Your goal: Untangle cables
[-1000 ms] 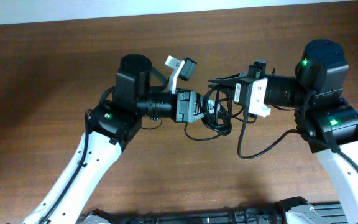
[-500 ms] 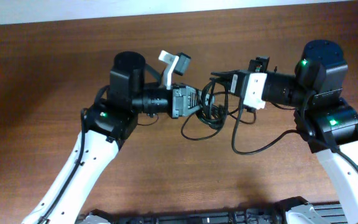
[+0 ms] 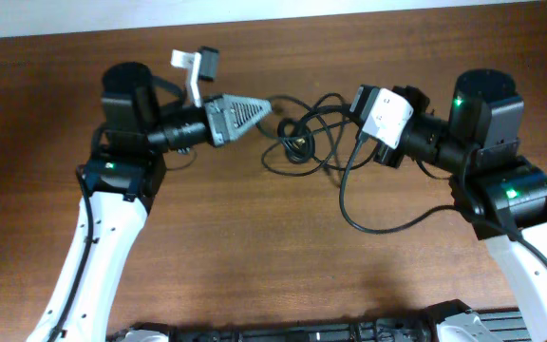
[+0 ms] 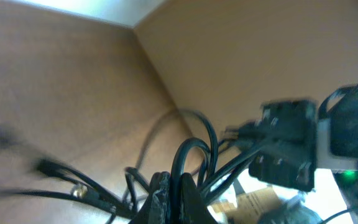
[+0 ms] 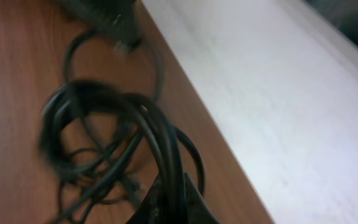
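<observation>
Your left pincer [image 3: 266, 105] is clamped on a strand of the cables [image 3: 304, 142], which bunch in a knot between both arms over the worktop [image 3: 254, 256]. Your right pincer [image 3: 357, 99] grips another strand, and its own camera cable hangs in a long loop below it.

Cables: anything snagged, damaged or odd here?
No damage visible. The cables are a bunched tangle strung between the left gripper and right gripper, each shut on a strand. The one long loop hanging toward the right arm is that arm's own camera cable. Wrist views are blurred, so plugs can't be checked.
</observation>
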You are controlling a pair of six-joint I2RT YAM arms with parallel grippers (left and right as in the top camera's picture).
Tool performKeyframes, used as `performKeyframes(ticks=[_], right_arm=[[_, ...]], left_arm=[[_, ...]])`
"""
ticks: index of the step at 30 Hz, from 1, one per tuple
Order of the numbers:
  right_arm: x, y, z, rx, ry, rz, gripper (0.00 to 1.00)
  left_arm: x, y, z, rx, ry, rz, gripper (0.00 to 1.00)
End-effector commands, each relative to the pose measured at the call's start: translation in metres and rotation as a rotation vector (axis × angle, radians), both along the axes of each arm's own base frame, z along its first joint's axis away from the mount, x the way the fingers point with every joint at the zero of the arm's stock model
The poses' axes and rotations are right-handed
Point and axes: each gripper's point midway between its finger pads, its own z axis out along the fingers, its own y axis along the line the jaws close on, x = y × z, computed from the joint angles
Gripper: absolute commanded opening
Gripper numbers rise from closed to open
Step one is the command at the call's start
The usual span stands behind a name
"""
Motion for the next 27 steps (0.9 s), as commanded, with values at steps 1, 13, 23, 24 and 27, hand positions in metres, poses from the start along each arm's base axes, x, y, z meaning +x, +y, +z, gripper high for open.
performKeyframes(ticks=[1,13,23,24,27], right_arm=[[-0.006,-0.014,0.0,-0.025,0.026,-0.077,0.04],[-0.02,-0.035,-0.028,-0.09,0.166,-0.192,0.04],[-0.015,-0.046,-0.029,-0.101,0.173,-0.273,0.04],[-0.014,-0.047,-0.028,-0.101,0.166,-0.277,0.04],[-0.009,-0.049,-0.023,-0.098,0.141,-0.298,0.04]], left_arm=[[0.014,0.013,0.024,-0.053,-0.058,0.055,0.0],[0.082,0.07,0.005,-0.176,0.275,0.637,0.0],[0.059,0.08,-0.069,-0.016,0.582,0.722,0.0],[0.05,0.082,-0.083,0.028,0.637,0.726,0.0],[0.019,0.086,-0.119,0.134,0.821,0.738,0.0]])
